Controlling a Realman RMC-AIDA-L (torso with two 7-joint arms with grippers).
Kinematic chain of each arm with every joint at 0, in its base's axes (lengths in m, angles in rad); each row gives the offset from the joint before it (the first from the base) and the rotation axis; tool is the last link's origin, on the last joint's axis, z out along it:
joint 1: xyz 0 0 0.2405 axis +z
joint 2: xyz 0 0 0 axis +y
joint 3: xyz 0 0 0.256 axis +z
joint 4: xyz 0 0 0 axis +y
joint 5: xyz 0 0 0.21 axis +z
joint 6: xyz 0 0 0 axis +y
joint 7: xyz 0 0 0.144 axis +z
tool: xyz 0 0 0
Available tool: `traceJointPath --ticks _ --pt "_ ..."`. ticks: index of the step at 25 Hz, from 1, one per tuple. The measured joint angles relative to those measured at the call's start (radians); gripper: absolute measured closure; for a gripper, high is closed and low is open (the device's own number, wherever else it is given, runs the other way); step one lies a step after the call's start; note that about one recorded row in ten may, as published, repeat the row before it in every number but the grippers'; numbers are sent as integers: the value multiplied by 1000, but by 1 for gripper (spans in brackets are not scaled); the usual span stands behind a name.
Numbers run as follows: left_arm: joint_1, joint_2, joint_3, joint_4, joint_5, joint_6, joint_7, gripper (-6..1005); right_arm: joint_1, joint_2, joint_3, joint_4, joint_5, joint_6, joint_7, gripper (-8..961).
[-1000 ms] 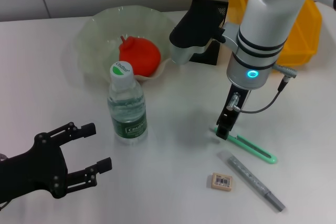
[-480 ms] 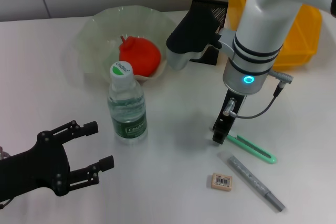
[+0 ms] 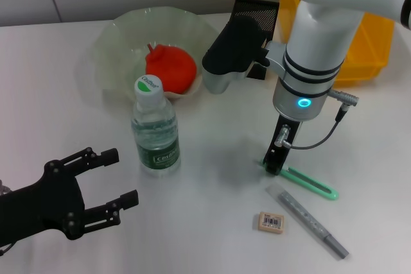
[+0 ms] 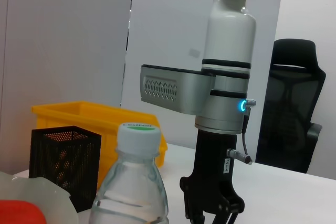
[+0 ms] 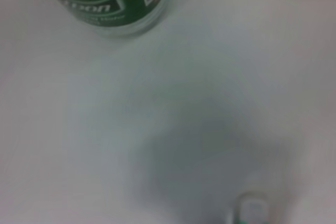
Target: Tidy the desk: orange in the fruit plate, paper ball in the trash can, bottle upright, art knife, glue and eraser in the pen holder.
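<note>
1. In the head view, the right claw (image 3: 273, 165) sits low over the white table (image 3: 212, 222), right of centre in the frame, its tips at the near end of the green art knife (image 3: 308, 183). Whether its fingers are parted or pinching the knife cannot be told from any view.

2. The art knife lies flat, running toward the lower right. It looks light, thin and stiff, with a smooth plastic body likely to slip. A hold across its narrow width, near the end under the claw, seems the sensible place.

3. Just below it lies a grey glue stick, slender and rigid, probably prone to rolling. The small eraser (image 3: 271, 221) rests beside it, light and slightly soft.

4. The left claw (image 3: 103, 187) rests at the lower left, fingers spread wide, holding nothing.

5. The bottle (image 3: 155, 128) already stands upright at centre left. The orange (image 3: 170, 68) sits in the fruit plate (image 3: 115, 36) at the upper left.

6. The black mesh pen holder (image 3: 257, 14) stands at the top centre, partly hidden behind the right arm.
</note>
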State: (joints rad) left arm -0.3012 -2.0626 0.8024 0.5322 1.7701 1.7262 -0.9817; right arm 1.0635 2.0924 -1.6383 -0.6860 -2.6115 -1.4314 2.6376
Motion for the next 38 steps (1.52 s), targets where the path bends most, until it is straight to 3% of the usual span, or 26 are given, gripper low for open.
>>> traceJointPath --ticks 7,8,9,10,11,13,15,18,22,23,28,38 --pt "-1 1 -1 0 0 1 -4 199 -35 -8 28 -97 -9 -38 2 763" --pt "-1 1 -2 0 0 1 -5 199 -66 -14 87 -180 -46 -71 1 787" --pt "-1 1 -2 0 0 1 -5 199 -66 -14 87 -180 -46 -71 1 787" --pt "-1 1 -3 0 0 1 -6 199 -94 -16 177 -284 -111 -110 -7 787" --pt "-1 1 -4 0 0 1 -7 199 -94 -16 177 -284 -111 -110 -7 787" --pt "0 1 -4 0 0 1 -7 199 -149 -18 343 -482 -190 -153 -51 787" --pt "0 1 -4 0 0 1 -7 199 -161 -19 384 -528 -192 -154 -68 787" --pt "-1 0 -4 0 0 0 -6 199 -222 -22 550 -708 -141 -120 -157 787" --pt "-2 0 -3 0 -1 -2 -7 199 -277 -22 597 -782 -45 -33 -225 787" --pt "-4 0 -3 0 -4 -4 -8 199 -314 -20 604 -799 27 49 -272 787" --pt "-11 -2 -3 0 -6 -12 -12 199 -362 -16 600 -725 175 214 -405 786" --pt "-28 -1 -5 -27 -9 -22 -13 199 -369 -15 605 -482 422 393 -698 786"
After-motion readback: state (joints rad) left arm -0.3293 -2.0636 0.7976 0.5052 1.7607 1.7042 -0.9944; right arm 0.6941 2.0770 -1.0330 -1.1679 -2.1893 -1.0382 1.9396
